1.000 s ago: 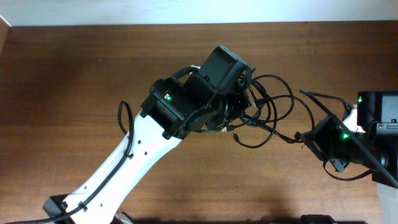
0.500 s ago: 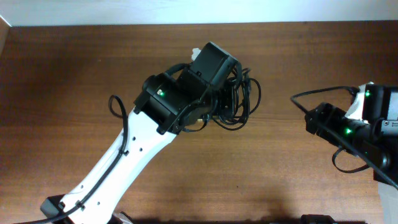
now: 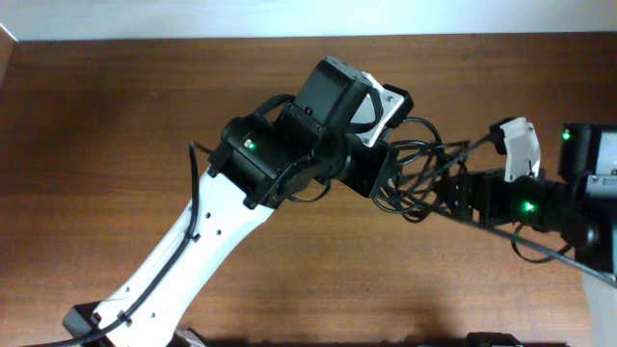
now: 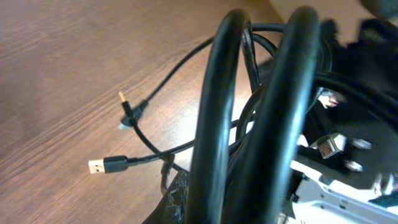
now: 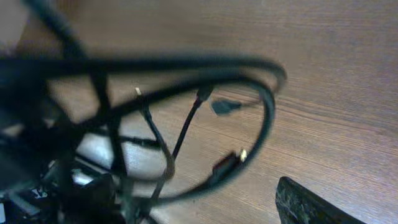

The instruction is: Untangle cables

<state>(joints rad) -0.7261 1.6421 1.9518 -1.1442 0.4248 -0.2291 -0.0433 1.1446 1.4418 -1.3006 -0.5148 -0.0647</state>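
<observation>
The cables (image 3: 425, 172) are a knot of thin black cords hanging between the two arms. My left gripper (image 3: 379, 173) is shut on the bundle's left side. In the left wrist view, thick loops cross close to the lens, and a USB plug (image 4: 99, 167) and a small gold jack (image 4: 121, 96) hang above the wood. One dark finger (image 4: 180, 198) shows at the bottom. My right gripper (image 3: 455, 193) is open at the bundle's right edge. In the right wrist view, cable loops (image 5: 268, 118) and a gold-tipped plug (image 5: 227, 163) hang in front, with one finger (image 5: 311, 204) at the lower right.
The brown wooden table (image 3: 116, 116) fills the view, and its far edge meets a white wall at the top. The left arm's white link (image 3: 183, 260) runs diagonally from the bottom left. The right arm's black body (image 3: 578, 202) sits at the right edge.
The right gripper let go of a cord and opened, drew back to the right, then returned to the bundle. The left gripper turned and carried the bundle to the right.
</observation>
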